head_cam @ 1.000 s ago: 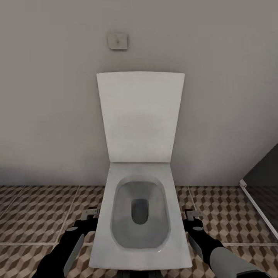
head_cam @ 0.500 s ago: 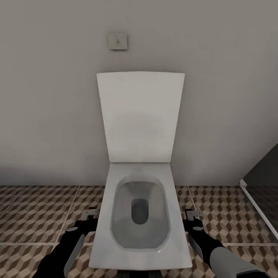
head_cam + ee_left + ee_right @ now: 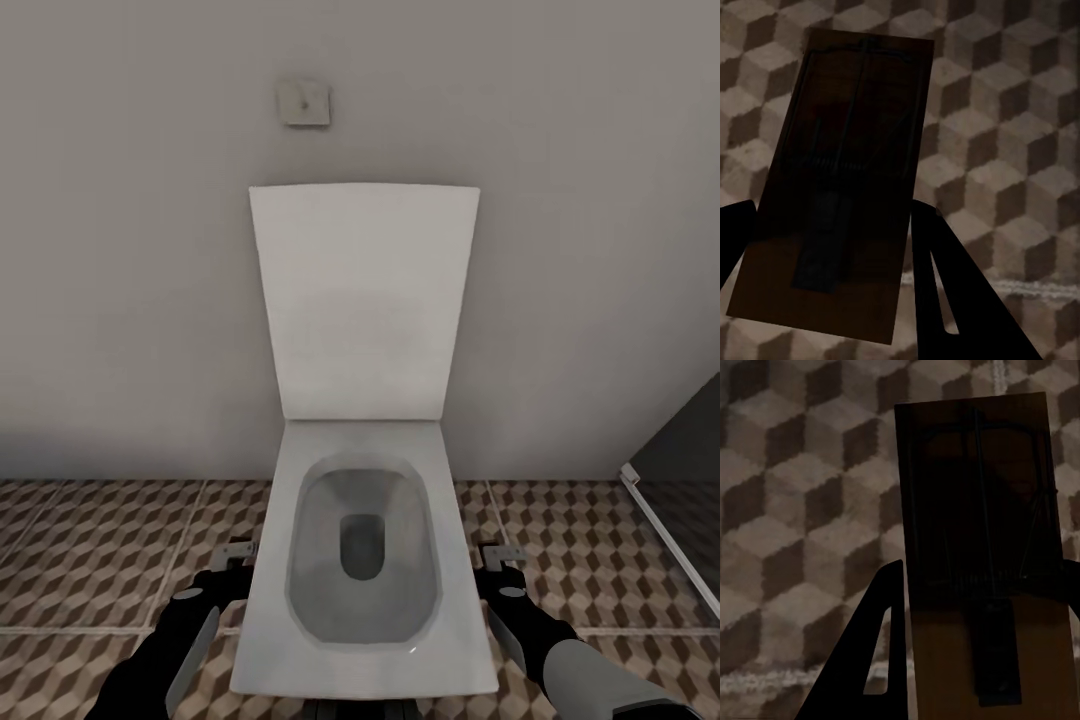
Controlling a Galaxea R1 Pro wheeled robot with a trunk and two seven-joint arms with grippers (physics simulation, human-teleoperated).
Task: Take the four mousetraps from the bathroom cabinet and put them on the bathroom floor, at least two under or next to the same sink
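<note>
In the left wrist view, a brown wooden mousetrap (image 3: 847,150) with dark wire parts sits between the dark fingers of my left gripper (image 3: 832,232), which is shut on it above the cube-patterned bathroom floor (image 3: 1005,150). The right wrist view has a second mousetrap (image 3: 975,495) clamped in my right gripper (image 3: 979,592) over the same tiling (image 3: 795,510). From the head, my left gripper (image 3: 235,555) hangs low beside the toilet's left flank and my right gripper (image 3: 497,558) beside its right flank. The cabinet and the bathroom sink are out of view.
A white toilet (image 3: 365,600) with its lid (image 3: 365,300) raised stands straight ahead against the grey wall, between my two arms. A small flush plate (image 3: 303,104) is on the wall above. A dark glass panel (image 3: 680,450) edges the right side. Tiled floor (image 3: 100,560) spreads to both sides.
</note>
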